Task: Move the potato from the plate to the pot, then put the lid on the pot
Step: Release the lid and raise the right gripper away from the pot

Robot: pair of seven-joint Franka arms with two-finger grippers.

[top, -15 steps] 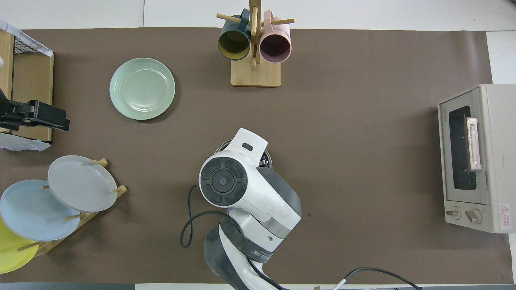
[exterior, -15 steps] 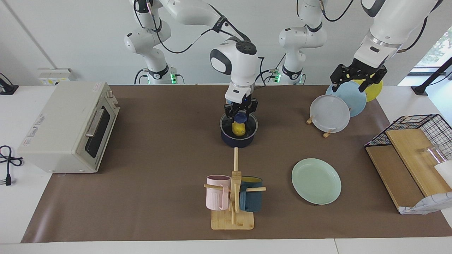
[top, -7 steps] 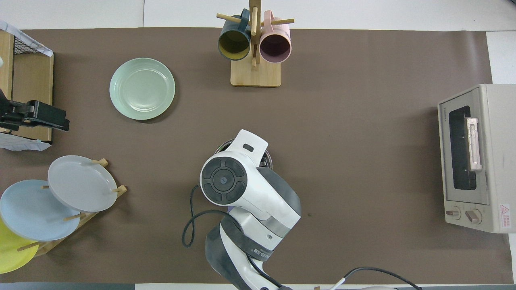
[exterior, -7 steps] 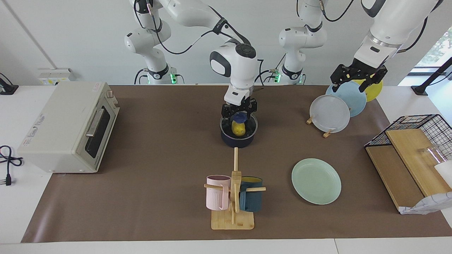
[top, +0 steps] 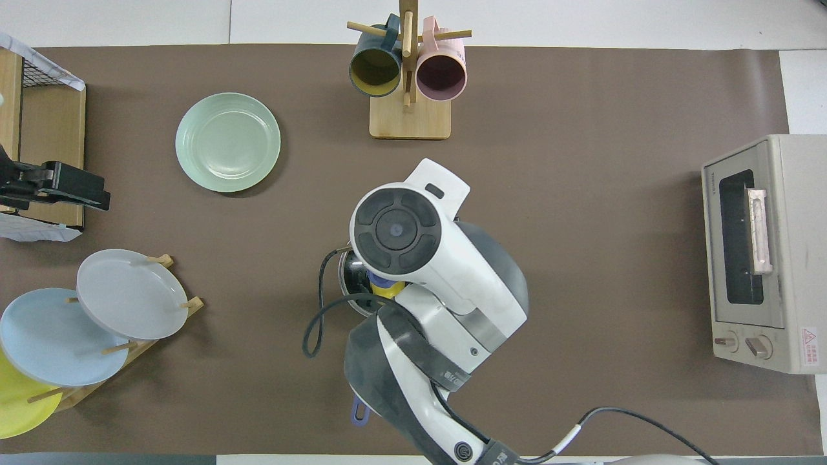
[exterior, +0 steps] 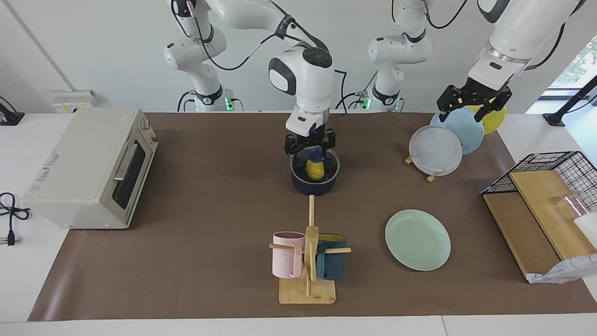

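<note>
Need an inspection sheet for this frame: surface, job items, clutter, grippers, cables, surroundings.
Surface: brown mat covering a white table.
Job's things: potato inside the pot; lid resting on the pot, blue knob up; mint-green plate bare, toward the left arm's end.
Clutter: toaster oven; mug tree with pink and teal mugs; rack of grey, light blue and yellow plates; wire basket and wooden boards.
Grippers: right gripper open just above the lid's knob; left gripper open high above the table, waiting.
Cables: black cable looping off the right arm; power cord beside the oven.
Surroundings: white wall, window at the left arm's end.
</note>
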